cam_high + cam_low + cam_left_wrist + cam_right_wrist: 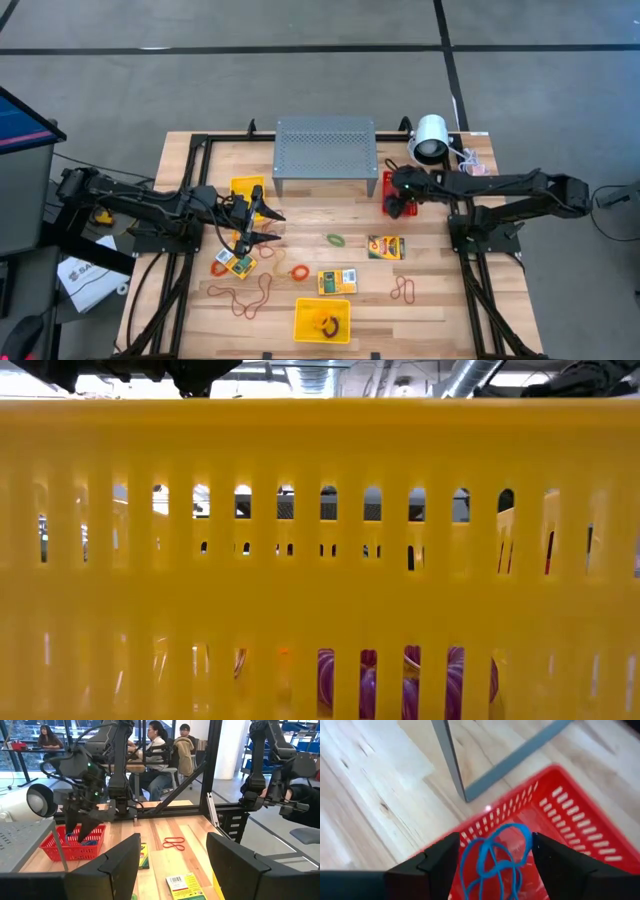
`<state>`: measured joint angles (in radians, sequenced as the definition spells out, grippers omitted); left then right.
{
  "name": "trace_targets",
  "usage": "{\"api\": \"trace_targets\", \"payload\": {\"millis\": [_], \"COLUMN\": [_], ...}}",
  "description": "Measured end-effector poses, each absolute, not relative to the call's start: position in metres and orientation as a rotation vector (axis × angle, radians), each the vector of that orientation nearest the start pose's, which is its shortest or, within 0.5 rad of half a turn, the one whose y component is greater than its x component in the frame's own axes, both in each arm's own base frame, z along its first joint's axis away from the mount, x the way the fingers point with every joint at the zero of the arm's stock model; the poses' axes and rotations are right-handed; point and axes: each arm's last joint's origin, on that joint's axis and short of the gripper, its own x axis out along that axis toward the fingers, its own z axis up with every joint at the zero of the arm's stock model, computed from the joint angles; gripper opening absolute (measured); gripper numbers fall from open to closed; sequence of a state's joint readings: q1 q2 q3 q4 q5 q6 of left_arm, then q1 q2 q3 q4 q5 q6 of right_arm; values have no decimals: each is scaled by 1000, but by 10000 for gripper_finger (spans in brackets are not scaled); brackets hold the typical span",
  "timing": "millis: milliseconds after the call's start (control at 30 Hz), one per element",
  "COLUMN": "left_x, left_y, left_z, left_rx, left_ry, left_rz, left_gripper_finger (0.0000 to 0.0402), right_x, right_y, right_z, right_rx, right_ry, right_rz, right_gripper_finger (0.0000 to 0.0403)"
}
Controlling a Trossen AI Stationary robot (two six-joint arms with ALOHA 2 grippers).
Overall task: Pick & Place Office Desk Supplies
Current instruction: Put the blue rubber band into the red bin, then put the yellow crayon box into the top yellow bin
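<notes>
Blue rubber bands are seen between the parted fingers of the right end effector over the red basket; beside the grey stand, the left end effector is held open, and crayon boxes and loose bands are left on the bench.

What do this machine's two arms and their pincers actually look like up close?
Both arms are dark, nearly black, built of jointed tubular segments. The left pincer and right pincer each end in two flat, angular black fingers with blocky, faceted faces. A small green light glows on the right arm's wrist in the left wrist view. No readable markings show.
</notes>
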<state>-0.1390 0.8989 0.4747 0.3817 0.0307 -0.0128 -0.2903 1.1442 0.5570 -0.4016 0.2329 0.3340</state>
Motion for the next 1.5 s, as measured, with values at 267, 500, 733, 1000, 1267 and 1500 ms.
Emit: {"api": "trace_targets", "payload": {"millis": [267, 500, 733, 1000, 1267, 1500], "left_x": [198, 198, 198, 198, 193, 177], "left_y": [-29, -28, -28, -28, -26, -21], "left_z": [259, 253, 254, 254, 244, 227], "left_rx": [-9, 7, 31, 32, 23, -88], "left_ry": [52, 110, 100, 105, 111, 67], "left_rz": [-169, -138, -140, -140, -133, -116], "left_gripper_finger": [222, 222, 222, 222, 222, 222], "right_x": [202, 199, 186, 185, 189, 188], "right_y": [-65, -55, -38, -13, 22, 47], "right_z": [206, 235, 265, 279, 260, 251], "right_rx": [286, 231, 215, 163, 90, 97], "right_ry": [873, 736, 527, 356, 227, 190], "right_rz": [-611, -605, -537, -375, -164, -40], "right_gripper_finger": [233, 228, 228, 228, 228, 227]}}
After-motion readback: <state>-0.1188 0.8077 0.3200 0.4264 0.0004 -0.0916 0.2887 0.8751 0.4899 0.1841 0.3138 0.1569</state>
